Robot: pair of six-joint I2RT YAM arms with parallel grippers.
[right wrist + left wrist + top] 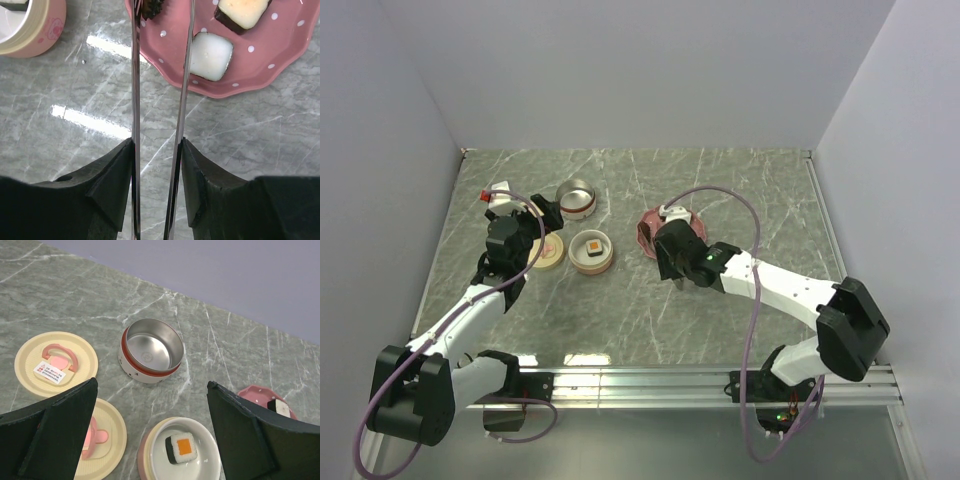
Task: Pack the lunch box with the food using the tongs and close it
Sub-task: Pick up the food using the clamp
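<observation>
Right wrist view is showing me the relation that matters: the tongs (135,90) are running straight out from my right hand (157,142) toward the far side, their long axis pointing at the left rim of the pink plate (280,60). A dark brown piece (151,7) is sitting between the two metal arms, close against the left one. The arms are leaving the picture at its top edge, so I cannot tell whether the tips are touching that piece yet. The right hand is clamping both arms of the tongs between its fingers and squeezing them toward each other. A white piece (212,55) and a yellow-topped piece (245,12) are lying further right on the plate, outside the tongs. The pink bowl (47,25) of the lunch box is standing on the counter (90,100) just left of the plate, and the left wrist view is showing an orange-topped piece (183,447) lying inside it. I am judging the coming move as a pinch on the dark piece, then a short carry leftward to that bowl. The left hand (152,385) is hanging wide open and gripping nothing, nearer the bowl and the cream lids (55,362). The right hand is the one nearer the plate.
</observation>
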